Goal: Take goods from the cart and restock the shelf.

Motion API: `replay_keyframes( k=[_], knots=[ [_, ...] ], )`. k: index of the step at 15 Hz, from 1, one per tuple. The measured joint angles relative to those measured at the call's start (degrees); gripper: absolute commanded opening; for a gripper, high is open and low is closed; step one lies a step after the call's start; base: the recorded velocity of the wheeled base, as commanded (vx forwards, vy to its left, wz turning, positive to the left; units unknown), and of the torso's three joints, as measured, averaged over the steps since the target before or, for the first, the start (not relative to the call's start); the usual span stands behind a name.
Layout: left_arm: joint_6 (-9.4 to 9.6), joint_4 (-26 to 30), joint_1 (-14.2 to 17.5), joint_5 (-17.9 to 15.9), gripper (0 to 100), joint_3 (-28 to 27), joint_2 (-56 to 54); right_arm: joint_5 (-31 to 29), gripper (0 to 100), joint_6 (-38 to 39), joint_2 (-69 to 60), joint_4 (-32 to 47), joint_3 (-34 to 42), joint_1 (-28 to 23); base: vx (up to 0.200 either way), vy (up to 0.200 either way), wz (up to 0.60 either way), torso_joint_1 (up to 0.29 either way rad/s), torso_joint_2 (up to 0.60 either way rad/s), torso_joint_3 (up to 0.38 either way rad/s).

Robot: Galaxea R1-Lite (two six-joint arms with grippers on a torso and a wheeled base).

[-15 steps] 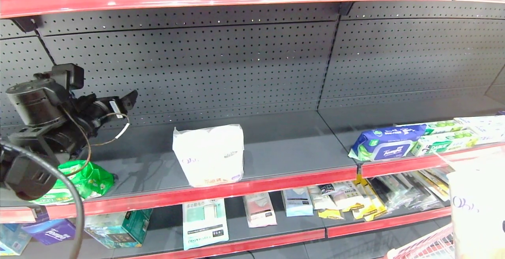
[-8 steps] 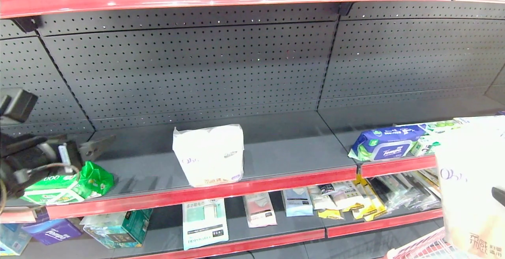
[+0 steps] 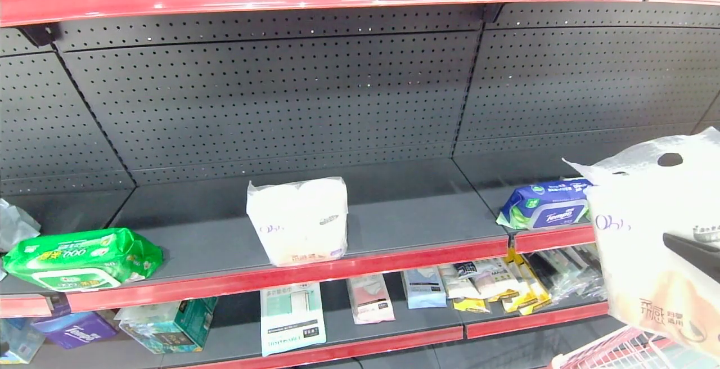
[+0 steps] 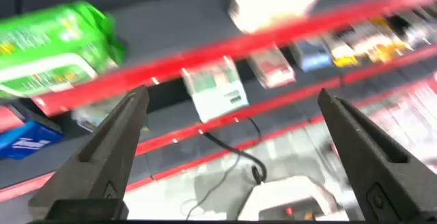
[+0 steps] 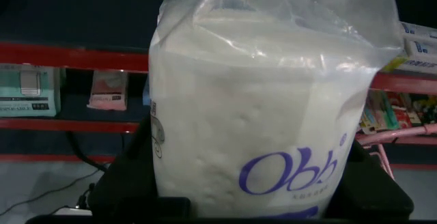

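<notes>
On the middle shelf [image 3: 405, 211], the left wipes pack [image 3: 81, 251] lies at the left end, the standing tissue pack [image 3: 297, 220] is central by the front edge, and the right wipes pack [image 3: 545, 205] lies rightward. The near tissue pack [image 3: 658, 234] is at the right, above the cart [image 3: 619, 346].

A white plastic-wrapped tissue pack [image 3: 652, 234], clamped in the right claw [image 5: 252, 197], hangs above the pink wire cart [image 3: 613, 352] near the red-edged shelf [image 3: 405, 217] where a matching pack [image 3: 297, 220] stands upright

To my left lies a green wipes pack [image 3: 84, 259]; to my right, a blue wipes pack [image 3: 544, 205]. Below them I see a teal box [image 3: 169, 324], a purple pack [image 3: 76, 328], a white-and-teal packet [image 3: 292, 317], and a black cable [image 4: 229, 147] across the floor [image 4: 171, 197].
</notes>
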Motion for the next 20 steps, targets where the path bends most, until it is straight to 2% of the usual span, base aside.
replay_keyframes(
  k=[2, 3, 6, 9, 14, 16, 18, 20],
  knots=[
    [1.16, 5.7, -1.7, -0.4, 100, 0.2, -7.3, 0.9, 0, 0.1, 1.3, -0.1, -1.1, 0.0, 0.000, 0.000, 0.60, 0.000, 0.00, 0.005],
    [1.95, 6.8, -2.2, -0.3, 100, 0.8, -10.0, 1.0, 0, 0.2, 1.8, 0.0, -1.2, 0.0, 0.000, 0.000, 0.60, 0.007, 0.00, 0.007],
    [3.56, 6.9, -2.6, -0.2, 100, 2.8, -15.0, 1.1, 0, 0.4, 2.9, -0.5, -1.8, -0.1, 0.000, 0.000, 0.60, 0.009, 0.00, 0.002],
    [3.84, 6.9, -2.7, -0.2, 100, 4.9, -18.8, 1.0, 0, 0.4, 4.2, -2.7, -2.3, -0.2, 0.000, 0.000, 0.60, 0.002, 0.00, 0.002],
    [4.16, 5.8, -2.6, -0.1, 100, 8.2, -25.1, 1.0, 0, 0.1, 9.5, -7.6, -3.7, -0.6, 0.000, 0.000, 0.00, 0.000, 0.00, 0.000],
    [3.97, 0.7, -2.6, 2.2, 100, 10.2, -26.8, 3.0, 0, 0.3, 13.4, -8.9, -5.1, -0.4, 0.000, 0.000, 0.00, 0.000, 0.00, 0.000],
    [2.82, -0.5, -2.1, 6.1, 100, 11.3, -27.3, 5.9, 0, 0.5, 18.2, -12.2, -6.6, -0.4, 0.000, 0.000, 0.00, 0.000, 0.00, 0.000],
    [2.28, -0.7, -0.4, 8.4, 100, 11.1, -26.6, 8.1, 0, 0.4, 23.7, -20.2, -7.4, -0.5, 0.000, 0.000, 0.00, 0.000, 0.00, 0.000]
  ],
)
